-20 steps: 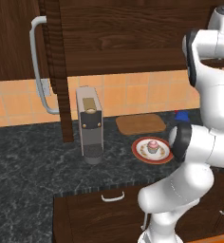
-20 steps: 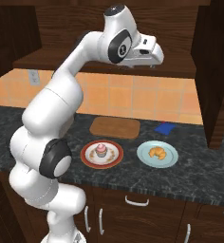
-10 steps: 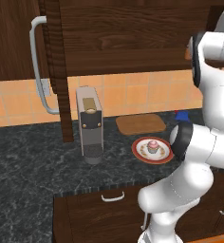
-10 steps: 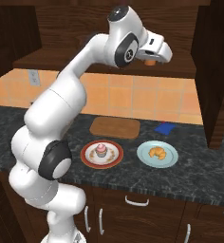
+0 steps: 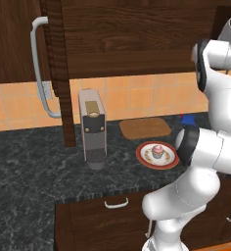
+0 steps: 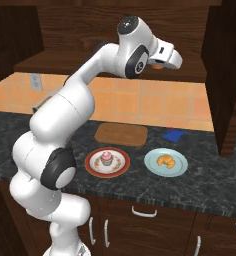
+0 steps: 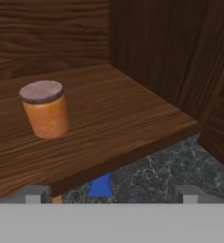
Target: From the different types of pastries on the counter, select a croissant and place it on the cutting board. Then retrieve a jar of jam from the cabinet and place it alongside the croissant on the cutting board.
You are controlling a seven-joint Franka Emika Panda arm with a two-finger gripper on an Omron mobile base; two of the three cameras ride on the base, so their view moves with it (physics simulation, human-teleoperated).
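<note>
Orange-brown and capped by a dull brownish lid, the small cylindrical jam jar point(image 7: 44, 109) stands upright on the wood-grain shelf point(image 7: 133, 118) of the open dark brown cabinet point(image 5: 137, 34), which suggests the robot is on the retrieval step. Yet the golden crescent croissant point(image 6: 165, 160) lies on a pale blue round plate point(image 6: 153, 165) and the brown wooden cutting board point(image 6: 121, 134) on the dark marbled counter point(image 6: 210, 180) holds nothing, so the first step looks undone. The two-finger gripper point(image 7: 111, 193) has its tips spread apart and empty (the jar sits up and to the left of them, well apart). Next it would need to swing left and advance until the fingers straddle the jar. Compared with a second ago, the wrist has dipped slightly and reached further toward the shelf.
</note>
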